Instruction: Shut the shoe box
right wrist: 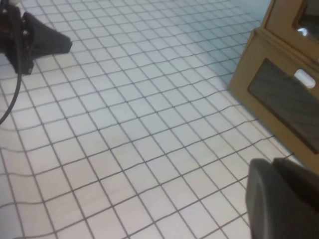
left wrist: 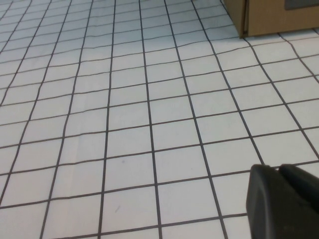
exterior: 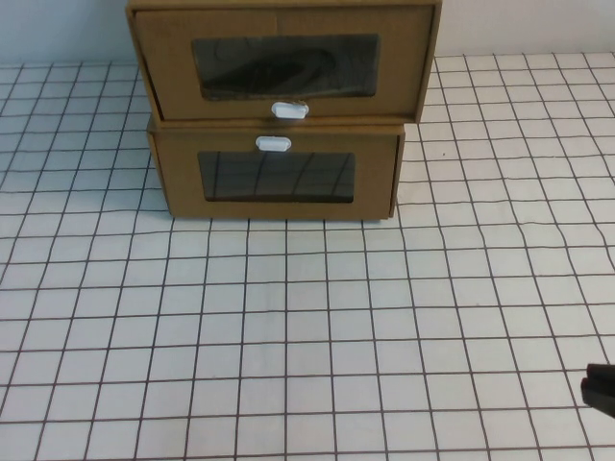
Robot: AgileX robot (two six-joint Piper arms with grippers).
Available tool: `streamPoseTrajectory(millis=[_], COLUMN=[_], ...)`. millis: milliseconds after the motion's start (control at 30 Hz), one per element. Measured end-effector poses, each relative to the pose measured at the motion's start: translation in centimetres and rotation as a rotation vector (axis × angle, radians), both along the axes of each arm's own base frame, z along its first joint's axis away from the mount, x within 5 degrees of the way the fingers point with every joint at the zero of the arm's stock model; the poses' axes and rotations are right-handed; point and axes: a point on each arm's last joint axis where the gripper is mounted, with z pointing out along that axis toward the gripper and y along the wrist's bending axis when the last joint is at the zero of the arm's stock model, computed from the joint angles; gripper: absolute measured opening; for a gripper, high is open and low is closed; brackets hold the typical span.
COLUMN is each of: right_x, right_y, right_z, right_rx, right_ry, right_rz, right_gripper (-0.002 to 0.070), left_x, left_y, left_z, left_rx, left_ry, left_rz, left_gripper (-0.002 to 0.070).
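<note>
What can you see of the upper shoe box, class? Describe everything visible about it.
The shoe box is brown cardboard, drawer-style, stacked on a similar cardboard box. Its front holds a dark clear window with a small white pull tab below. The drawer sits within its frame, fully shut. Nothing grips it: the right gripper sits at the table's near right edge; the left gripper shows only in the wrist views.

The left gripper shows matte black, rounded plastic at the frame's lower right. The right gripper looks alike, dark and blocky; a thin black cable curves at upper left.
</note>
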Motion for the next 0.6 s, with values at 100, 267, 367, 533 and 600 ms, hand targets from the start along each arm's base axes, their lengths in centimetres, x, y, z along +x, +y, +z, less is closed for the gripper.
streamPoseTrajectory(millis=[100, 267, 367, 533, 600], right_x=[-0.1, -0.3, -0.7, -1.0, -1.0], right_y=[-0.3, -2.4, -3.8, -5.7, -6.4], right_z=[0.4, 1.0, -0.1, -4.6, -6.8], right_rx=[0.046, 0.248, 0.327, 0.375, 0.404], right_ry=[-0.020, -0.067, -0.071, 0.008, 0.031], right_rz=[-0.042, -0.312, -0.495, -0.769, -0.881], right_gripper=[-0.0013, -0.0013, -0.0013, -0.0013, -0.0013], left_x=[0.0, 0.0, 0.0, 0.0, 0.0], left_y=[0.0, 0.0, 0.0, 0.0, 0.0], left_z=[0.0, 0.0, 0.0, 0.0, 0.0], left_rx=[0.000, -0.001, -0.001, -0.001, -0.001], left_ry=[0.000, 0.000, 0.000, 0.000, 0.000], left_rz=[0.000, 0.000, 0.000, 0.000, 0.000], left_gripper=[-0.0002, -0.0002, -0.0002, -0.0002, -0.0002])
